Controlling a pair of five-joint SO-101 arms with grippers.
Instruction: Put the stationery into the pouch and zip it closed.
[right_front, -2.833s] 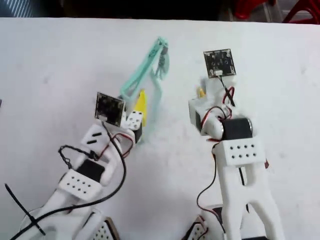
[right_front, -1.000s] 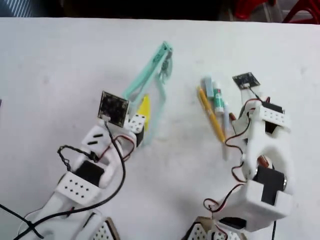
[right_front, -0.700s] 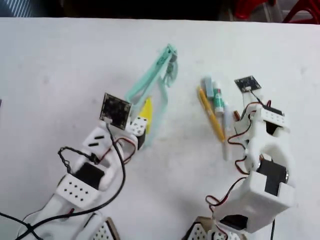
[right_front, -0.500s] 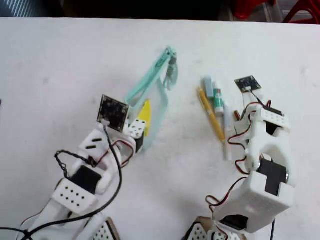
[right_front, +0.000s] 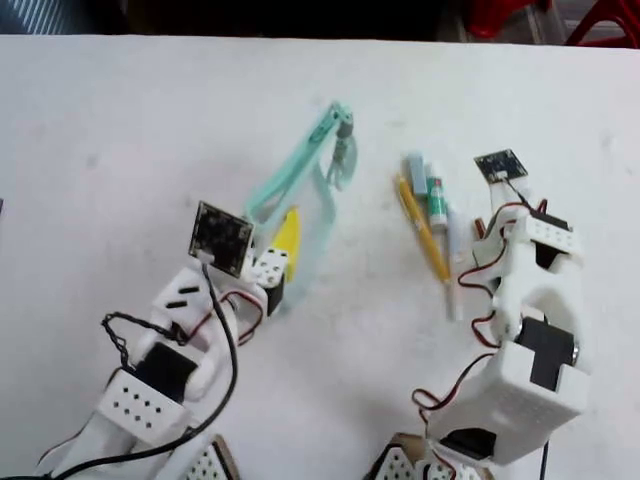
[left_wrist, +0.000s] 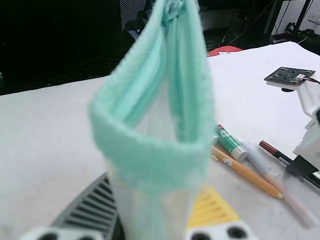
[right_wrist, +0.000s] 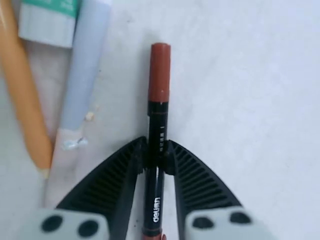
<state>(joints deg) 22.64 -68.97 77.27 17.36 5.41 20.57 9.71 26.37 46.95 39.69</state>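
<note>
The mint pouch (left_wrist: 155, 130) is gripped at its end by the left gripper (left_wrist: 150, 222) (mouth gaping); the brown-capped pen (right_wrist: 160, 70), beside the orange pencil (right_wrist: 20, 85) on the table (right_wrist: 250, 75), is pinched by the right gripper (right_wrist: 155, 150).

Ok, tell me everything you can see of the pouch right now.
The pouch has a see-through, plastic-looking body and a mint-green fabric zipper band. The zip is open and the mouth gapes. The left gripper's jaws clamp one end, holding it on edge, apart from the pens beside it.
</note>
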